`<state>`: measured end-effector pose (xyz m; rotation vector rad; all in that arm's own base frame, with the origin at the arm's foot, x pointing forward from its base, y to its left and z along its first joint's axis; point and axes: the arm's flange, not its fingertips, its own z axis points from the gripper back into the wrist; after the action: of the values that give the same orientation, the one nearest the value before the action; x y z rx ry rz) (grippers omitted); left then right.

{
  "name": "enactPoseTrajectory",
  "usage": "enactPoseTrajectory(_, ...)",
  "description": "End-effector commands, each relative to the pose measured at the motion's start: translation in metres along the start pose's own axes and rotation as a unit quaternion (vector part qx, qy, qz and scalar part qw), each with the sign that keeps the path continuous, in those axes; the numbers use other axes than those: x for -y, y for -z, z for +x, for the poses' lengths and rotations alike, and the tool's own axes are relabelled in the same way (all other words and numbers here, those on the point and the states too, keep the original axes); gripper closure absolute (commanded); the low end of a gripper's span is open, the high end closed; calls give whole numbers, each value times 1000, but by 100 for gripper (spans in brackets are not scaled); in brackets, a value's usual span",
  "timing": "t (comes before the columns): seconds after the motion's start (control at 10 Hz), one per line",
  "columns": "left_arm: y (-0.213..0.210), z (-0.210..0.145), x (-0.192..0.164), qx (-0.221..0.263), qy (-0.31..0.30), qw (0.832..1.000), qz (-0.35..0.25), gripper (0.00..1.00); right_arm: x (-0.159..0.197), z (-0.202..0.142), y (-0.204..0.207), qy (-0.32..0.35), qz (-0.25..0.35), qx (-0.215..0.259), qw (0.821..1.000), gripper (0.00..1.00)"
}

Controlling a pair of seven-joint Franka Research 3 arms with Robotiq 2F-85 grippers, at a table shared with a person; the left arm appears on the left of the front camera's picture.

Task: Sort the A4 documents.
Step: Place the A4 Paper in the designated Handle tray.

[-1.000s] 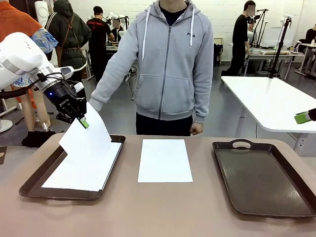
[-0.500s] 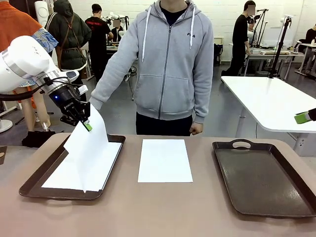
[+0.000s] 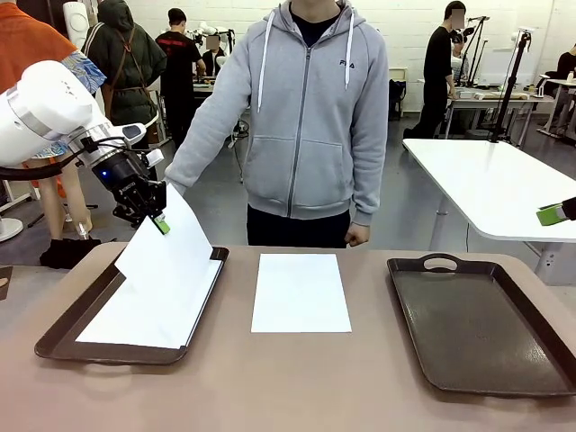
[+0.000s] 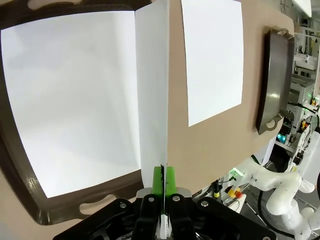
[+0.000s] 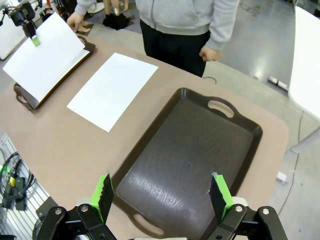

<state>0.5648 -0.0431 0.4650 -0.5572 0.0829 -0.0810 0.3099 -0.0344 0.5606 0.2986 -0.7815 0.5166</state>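
Shifted slightly toward the middle since a second ago, the left hand (image 3: pixel 160 223) stays clamped on the middle of the top edge of the held sheet (image 3: pixel 166 270). That sheet now leans lower over the left tray (image 3: pixel 63 333), and its bottom edge appears to rest on the tray sheet (image 3: pixel 135 328) lying flat inside. The middle sheet (image 3: pixel 300 292) lies on the bare counter (image 3: pixel 297 387) between the trays, long axis running away from the robot, nearer the left hand than the right hand (image 5: pixel 162 192), whose fingers stand apart above the empty right tray (image 3: pixel 477 333). The paper is thin, plain white and limp. The trays are dark brown, rigid and rimmed, with cut-out handles.
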Motion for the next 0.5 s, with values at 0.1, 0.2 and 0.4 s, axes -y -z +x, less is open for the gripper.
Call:
enactPoseTrajectory(0.1,20,27,-30,-20,-12,1000,-10,99,1,-1,2,1,8,2,1000,0)
enactPoseTrajectory(0.2,30,35,-39,-36,-16,999,-20,99,1,-1,2,1,8,2,1000,0)
enactPoseTrajectory(0.4,41,42,-49,-48,-28,998,-22,99,1,-1,2,1,8,2,1000,0)
